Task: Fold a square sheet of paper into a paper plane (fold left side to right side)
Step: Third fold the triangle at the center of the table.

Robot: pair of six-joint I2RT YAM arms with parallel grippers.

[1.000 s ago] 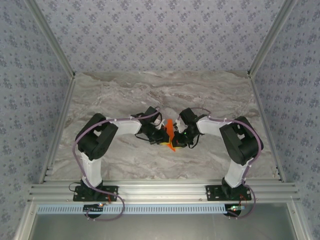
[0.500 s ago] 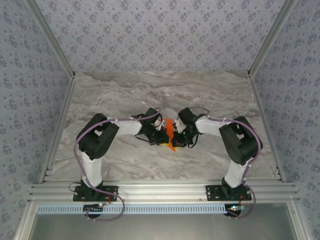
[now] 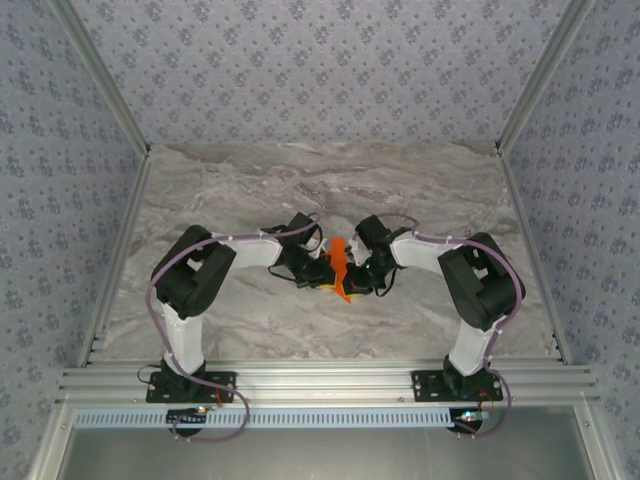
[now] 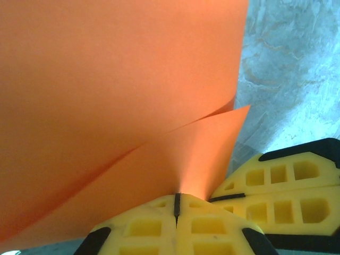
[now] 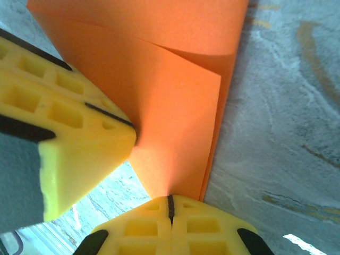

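Almost nothing moved: the left claw (image 4: 177,198) at 9 o'clock and the right claw (image 5: 170,201) at 3 o'clock still pinch the paper (image 3: 340,267) flat on the table; the fold seems not yet pressed

**Top external view.** The square sheet of paper (image 3: 340,268) is too small to count its layers or trace its creases. The tips of the left gripper (image 3: 324,274) and right gripper (image 3: 357,274) crowd against it and cannot be told apart from the paper's edge.

**Left wrist view.** The paper runs off the top and left edges, so its outline is incomplete. One corner disappears between the pressed-together fingers of the left gripper (image 4: 177,201), whose body is cut by the bottom edge. The right gripper (image 4: 276,186) is cut by the right edge. The desk (image 4: 289,79) is largely hidden behind the paper.

**Right wrist view.** The paper leaves the top edge, and its lower tip is buried in the right gripper (image 5: 170,202). The left gripper (image 5: 69,127) is cut by the left edge. A blurred grey shape (image 5: 18,180) at lower left cannot be identified.
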